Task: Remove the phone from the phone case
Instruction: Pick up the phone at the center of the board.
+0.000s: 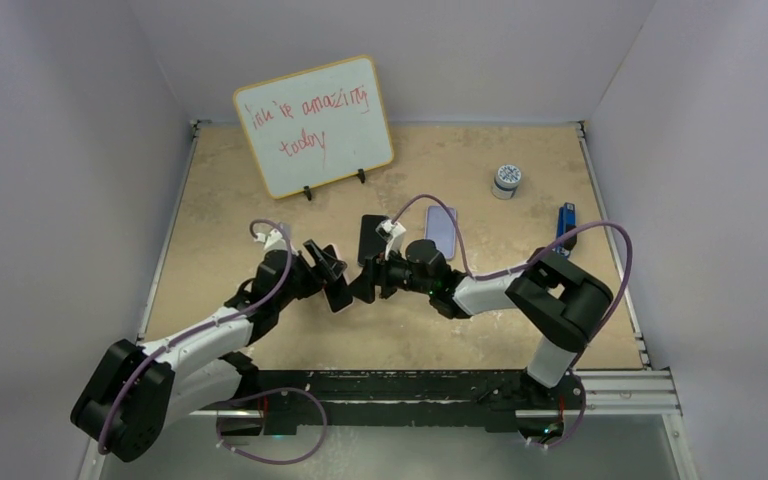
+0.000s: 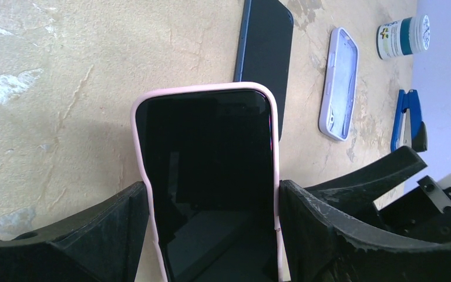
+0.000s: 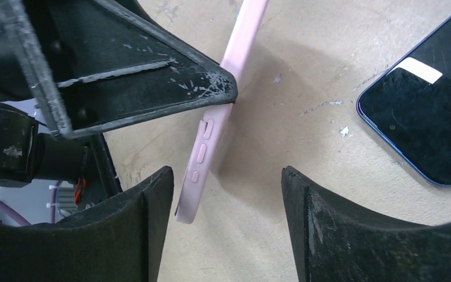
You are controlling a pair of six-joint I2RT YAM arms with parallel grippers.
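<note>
The table (image 1: 440,335) has a whiteboard (image 1: 315,125) standing at the back. The left gripper (image 2: 211,200) squeezes both long sides of the pink phone case (image 3: 202,155). The black phone (image 2: 205,153) sits inside it, near the middle of the table. The right gripper (image 3: 226,173) is spread wide apart, with the case's edge close in front of it. A dark phone (image 2: 264,41), an empty purple case (image 2: 340,82), a blue stapler (image 2: 408,117) and a little jar (image 2: 402,36) are on the table nearby.

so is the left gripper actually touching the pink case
Touching. The left wrist view shows the left gripper with its fingers pressed against both long edges of the pink case, with no gap on either side.
</note>
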